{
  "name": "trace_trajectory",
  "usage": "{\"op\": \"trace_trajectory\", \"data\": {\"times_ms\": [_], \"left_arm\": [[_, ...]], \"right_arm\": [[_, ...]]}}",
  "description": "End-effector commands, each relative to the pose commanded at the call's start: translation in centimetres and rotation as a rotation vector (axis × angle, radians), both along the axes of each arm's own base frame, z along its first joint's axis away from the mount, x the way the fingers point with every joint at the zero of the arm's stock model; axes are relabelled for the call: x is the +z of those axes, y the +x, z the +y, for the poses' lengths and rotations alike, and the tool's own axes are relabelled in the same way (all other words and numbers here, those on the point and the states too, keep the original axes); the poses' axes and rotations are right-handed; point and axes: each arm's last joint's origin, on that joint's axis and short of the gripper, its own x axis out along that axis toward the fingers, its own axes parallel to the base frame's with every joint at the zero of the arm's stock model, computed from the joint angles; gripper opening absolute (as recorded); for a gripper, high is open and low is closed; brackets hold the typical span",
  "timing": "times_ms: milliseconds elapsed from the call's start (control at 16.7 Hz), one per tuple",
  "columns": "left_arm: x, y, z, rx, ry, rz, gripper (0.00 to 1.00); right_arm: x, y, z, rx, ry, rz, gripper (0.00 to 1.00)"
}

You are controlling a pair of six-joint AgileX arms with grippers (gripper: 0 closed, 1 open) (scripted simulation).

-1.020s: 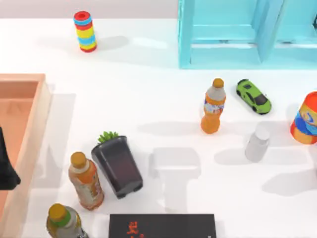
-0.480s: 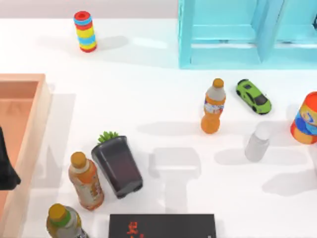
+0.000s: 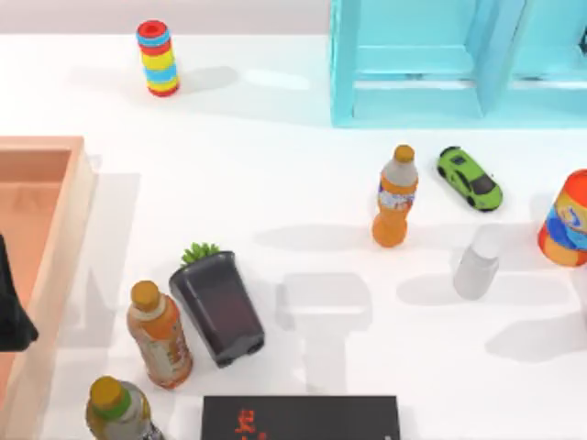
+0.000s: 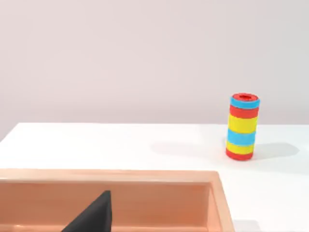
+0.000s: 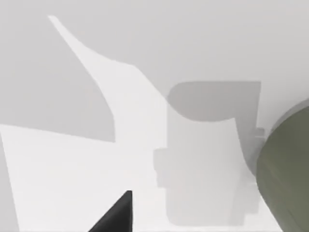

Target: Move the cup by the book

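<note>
- Peeking from our right wrist view, one dark fingertip point(image 5: 116, 215) hangs over bare table; whether those fingers are spread, we cannot tell.
- Our left arm point(image 3: 11, 312) sits parked over the wooden tray point(image 3: 64, 220); fingers likewise unclear.
- Cup point(image 3: 476, 264) stands upright right of centre, untouched.
- Book point(image 3: 301, 417) lies at the near edge, well apart.

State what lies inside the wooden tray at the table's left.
A dark arm part sits over the tray; elsewhere its floor looks bare. Whatever lies beneath that part is covered.
</note>
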Motion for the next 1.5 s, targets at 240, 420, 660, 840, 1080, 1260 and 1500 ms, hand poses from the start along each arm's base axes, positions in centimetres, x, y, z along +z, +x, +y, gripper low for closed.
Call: {"op": "trace_trajectory", "data": {"times_ms": [240, 420, 660, 840, 1080, 1260, 1500], "left_arm": [[0.0, 0.0, 0.0, 0.000, 0.000, 0.000, 1.00], [0.0, 0.0, 0.0, 0.000, 0.000, 0.000, 1.00], [0.0, 0.0, 0.0, 0.000, 0.000, 0.000, 1.00], [0.0, 0.0, 0.0, 0.000, 0.000, 0.000, 1.00], [0.0, 0.0, 0.0, 0.000, 0.000, 0.000, 1.00], [0.0, 0.0, 0.0, 0.000, 0.000, 0.000, 1.00], [0.0, 0.0, 0.0, 0.000, 0.000, 0.000, 1.00]], "right_arm": [[0.0, 0.0, 0.0, 0.000, 0.000, 0.000, 0.40], [0.0, 0.0, 0.0, 0.000, 0.000, 0.000, 0.17], [0.0, 0.0, 0.0, 0.000, 0.000, 0.000, 0.00], [0.0, 0.0, 0.0, 0.000, 0.000, 0.000, 0.00], [0.0, 0.0, 0.0, -0.001, -0.001, -0.001, 0.00], [0.9, 0.1, -0.1, 0.005, 0.000, 0.000, 0.00], [3.6, 0.1, -0.1, 0.004, 0.006, 0.004, 0.00]]}}
